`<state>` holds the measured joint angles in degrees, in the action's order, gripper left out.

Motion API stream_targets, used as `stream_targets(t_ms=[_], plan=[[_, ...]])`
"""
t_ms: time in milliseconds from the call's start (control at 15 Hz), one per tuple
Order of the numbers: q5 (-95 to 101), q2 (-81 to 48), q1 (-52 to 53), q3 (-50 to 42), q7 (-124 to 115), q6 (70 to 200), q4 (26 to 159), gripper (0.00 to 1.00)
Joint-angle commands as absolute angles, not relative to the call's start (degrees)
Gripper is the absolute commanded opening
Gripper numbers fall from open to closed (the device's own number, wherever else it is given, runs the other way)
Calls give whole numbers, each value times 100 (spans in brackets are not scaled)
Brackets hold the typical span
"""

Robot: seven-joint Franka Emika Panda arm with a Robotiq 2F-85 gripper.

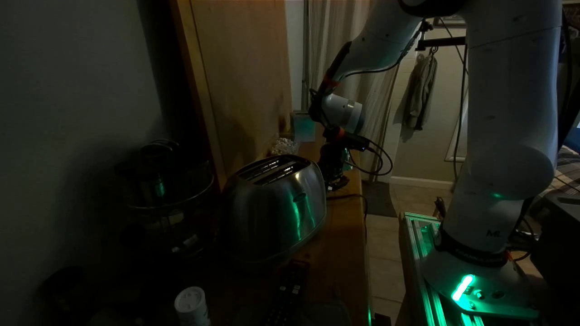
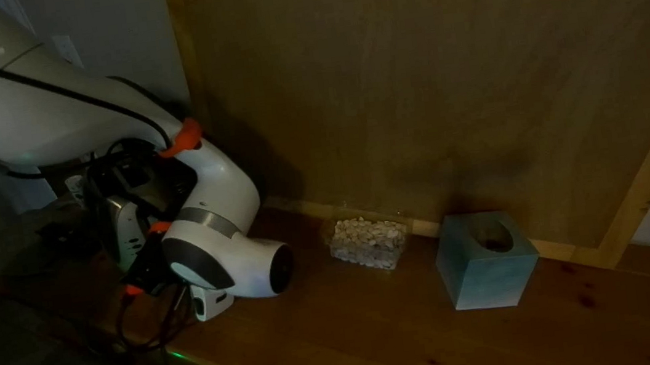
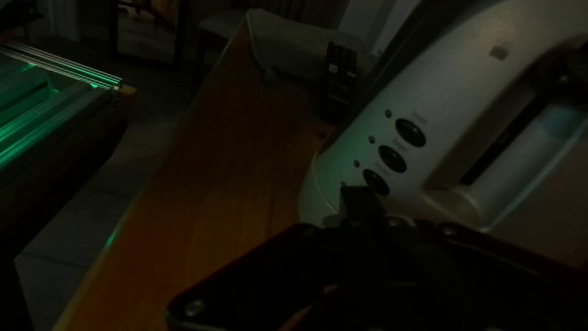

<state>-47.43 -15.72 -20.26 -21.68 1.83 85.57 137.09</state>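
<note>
A silver toaster (image 1: 272, 213) stands on a wooden counter (image 1: 340, 235). In the wrist view the end of the toaster (image 3: 450, 82) shows a column of oval black buttons (image 3: 392, 158) and a recessed lever slot (image 3: 505, 138). My gripper (image 3: 363, 197) is black and its fingers are together, with nothing seen between them. Its tips are in front of the lowest visible button; I cannot tell if they touch it. In an exterior view the gripper (image 1: 337, 183) is low beside the toaster's far end. In an exterior view the arm partly covers the toaster (image 2: 129, 231).
A black remote (image 3: 340, 78) and a white canister (image 1: 192, 305) are by the toaster. A dark wire rack (image 1: 170, 206) stands near the wall. A clear container of pale pieces (image 2: 368, 242) and a blue tissue box (image 2: 488, 274) stand along the wooden panel. A cable (image 1: 349, 196) crosses the counter.
</note>
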Motion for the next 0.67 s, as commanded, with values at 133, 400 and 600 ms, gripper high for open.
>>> stream_targets(t_ms=[133,400,600], plan=[[-4817,-1436,-1969,-2109,125,8781,13678,0],[-4105,-929,-1734,-2095,93,9543,13806,0],[-3417,-490,-1590,-2014,-162,10070,13928,0]])
